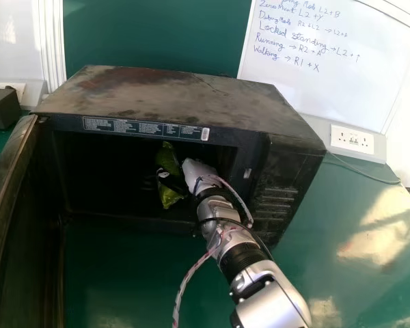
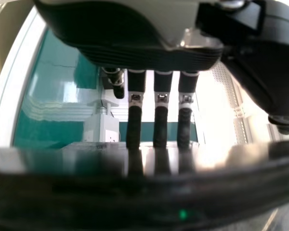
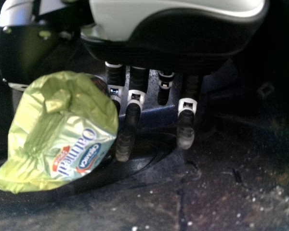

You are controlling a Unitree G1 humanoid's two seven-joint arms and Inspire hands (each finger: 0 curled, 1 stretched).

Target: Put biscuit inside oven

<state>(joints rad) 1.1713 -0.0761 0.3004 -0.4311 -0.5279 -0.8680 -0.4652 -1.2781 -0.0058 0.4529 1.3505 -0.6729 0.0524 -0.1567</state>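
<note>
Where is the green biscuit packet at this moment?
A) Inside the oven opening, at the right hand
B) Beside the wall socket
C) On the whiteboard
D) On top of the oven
A: the packet shows within the opening of the oven, next to the right hand.

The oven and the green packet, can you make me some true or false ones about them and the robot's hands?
1. The oven has its door open. True.
2. The right hand is inside the oven opening, with the packet. True.
3. The packet is on top of the oven. False: the packet is inside the opening.
4. The left hand is curled into a fist. False: the left hand's fingers are straight.
</note>
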